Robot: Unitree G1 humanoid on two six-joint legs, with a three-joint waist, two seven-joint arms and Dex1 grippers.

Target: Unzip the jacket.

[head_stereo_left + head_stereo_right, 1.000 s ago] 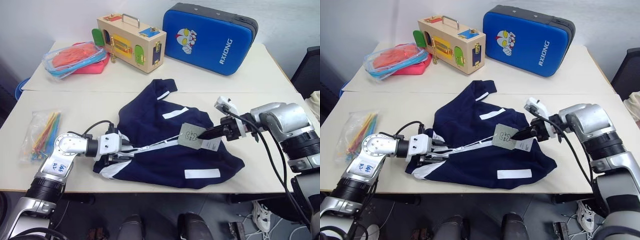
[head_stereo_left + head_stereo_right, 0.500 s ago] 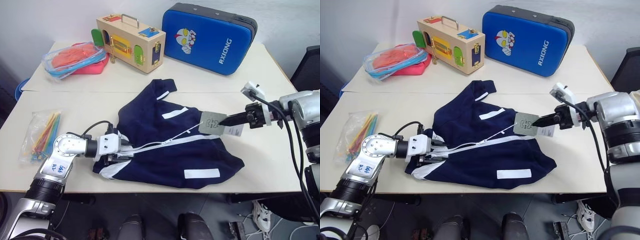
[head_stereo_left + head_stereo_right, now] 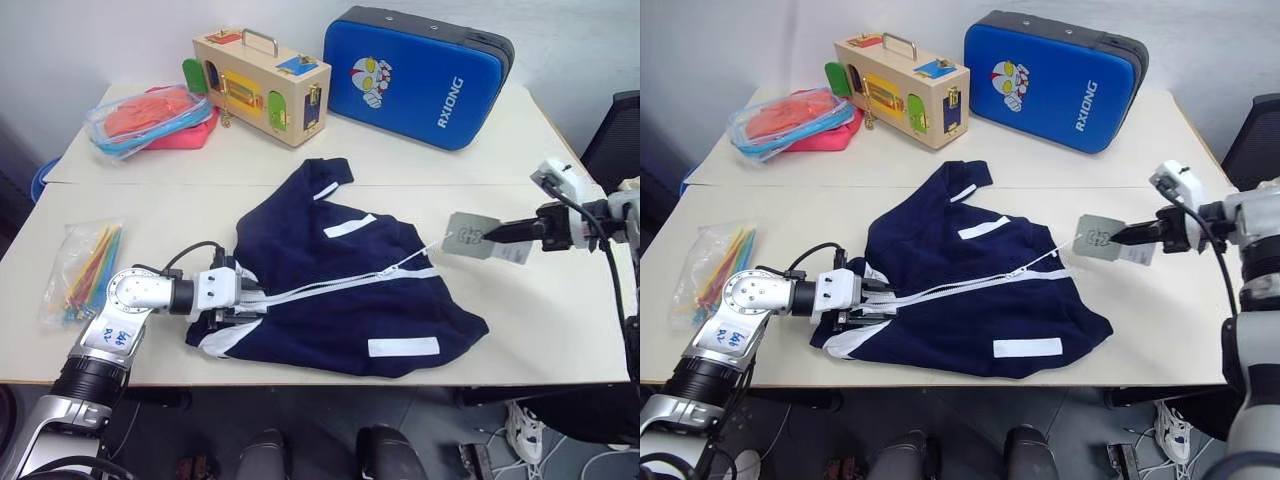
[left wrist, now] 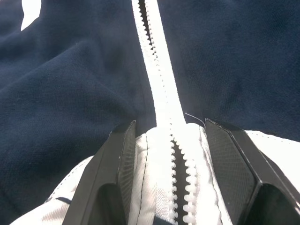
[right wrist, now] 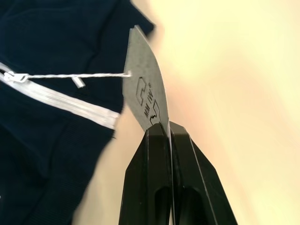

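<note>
**Unzipping under way, slider not yet at the end**

Head views: your jacket (image 3: 340,285) lies on the near tabletop (image 3: 540,300). The right end effector (image 3: 492,236), pressed together on the hang tag (image 3: 468,235), holds it out past the jacket's edge.

Left wrist view: the left end effector (image 4: 169,140) pinches the white collar beside the zipper (image 4: 157,70).

Right wrist view: the taut string (image 5: 79,75) probably ends at the slider; teeth beyond are hidden.

Jacket held at the collar end on the tabletop (image 3: 1160,330)

The navy jacket (image 3: 970,290) is spread flat, its white zipper (image 3: 970,285) pinned at the upper end by the left gripper (image 3: 868,297). A grey hang tag (image 3: 1098,238) is pinched in the closed jaws of the right gripper (image 3: 1118,236) and held beyond the jacket's edge, joined to the zipper by a thin string (image 3: 1050,258).
</note>
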